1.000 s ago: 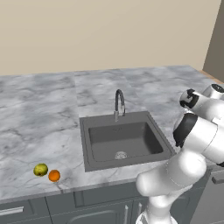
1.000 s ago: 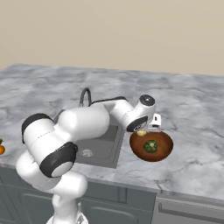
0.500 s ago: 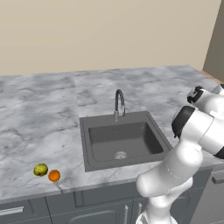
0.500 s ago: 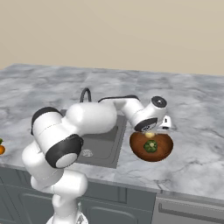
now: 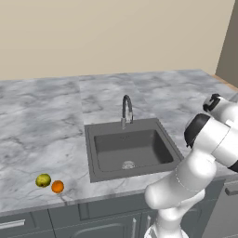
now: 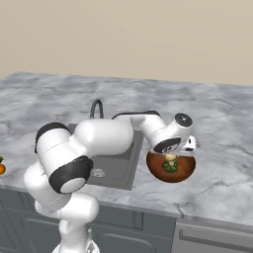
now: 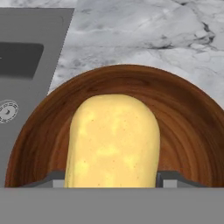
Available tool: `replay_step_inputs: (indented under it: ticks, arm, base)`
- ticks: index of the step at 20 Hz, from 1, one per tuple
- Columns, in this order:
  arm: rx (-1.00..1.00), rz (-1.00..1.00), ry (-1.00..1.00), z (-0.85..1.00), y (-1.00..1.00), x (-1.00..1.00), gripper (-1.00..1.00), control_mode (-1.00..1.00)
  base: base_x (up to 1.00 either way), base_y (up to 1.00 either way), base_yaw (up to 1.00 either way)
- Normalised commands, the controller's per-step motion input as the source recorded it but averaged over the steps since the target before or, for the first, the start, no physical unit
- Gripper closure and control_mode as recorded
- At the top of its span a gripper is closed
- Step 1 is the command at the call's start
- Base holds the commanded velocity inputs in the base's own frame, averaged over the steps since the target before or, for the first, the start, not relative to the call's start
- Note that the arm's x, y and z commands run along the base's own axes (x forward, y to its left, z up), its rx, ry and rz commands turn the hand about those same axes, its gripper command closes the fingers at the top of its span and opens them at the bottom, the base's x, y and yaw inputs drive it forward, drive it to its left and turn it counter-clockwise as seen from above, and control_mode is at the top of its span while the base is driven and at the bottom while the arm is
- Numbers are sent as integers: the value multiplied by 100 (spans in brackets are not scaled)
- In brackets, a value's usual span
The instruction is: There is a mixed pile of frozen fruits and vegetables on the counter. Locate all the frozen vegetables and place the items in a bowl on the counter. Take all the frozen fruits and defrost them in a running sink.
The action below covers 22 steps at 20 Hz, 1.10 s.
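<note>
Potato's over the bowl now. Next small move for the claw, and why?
Probably open the claw and drop the pale yellow lumpy potato. It sits between the fingers right above the shallow reddish-brown bowl, where the green broccoli floret already lies.

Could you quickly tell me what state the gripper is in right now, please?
Gripper: closed on the pale yellow potato, holding it over the reddish-brown bowl.
</note>
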Motion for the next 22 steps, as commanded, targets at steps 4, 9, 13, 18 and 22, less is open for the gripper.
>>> replay_step_inputs:
  ticks: [4, 9, 13, 18, 22]
  arm:
    - [0, 0, 1, -25, 0, 0, 100, -100]
    - [0, 0, 2, -32, -2, 0, 100, -100]
    - [0, 0, 1, -35, -5, 0, 100, -100]
    - [0, 0, 0, -24, 0, -13, -100, -100]
    - [0, 0, -1, 8, 0, -44, -100, -100]
  base:
    - [0, 0, 0]
    - [0, 0, 0]
    - [0, 0, 0]
    - [0, 0, 0]
    - [0, 0, 0]
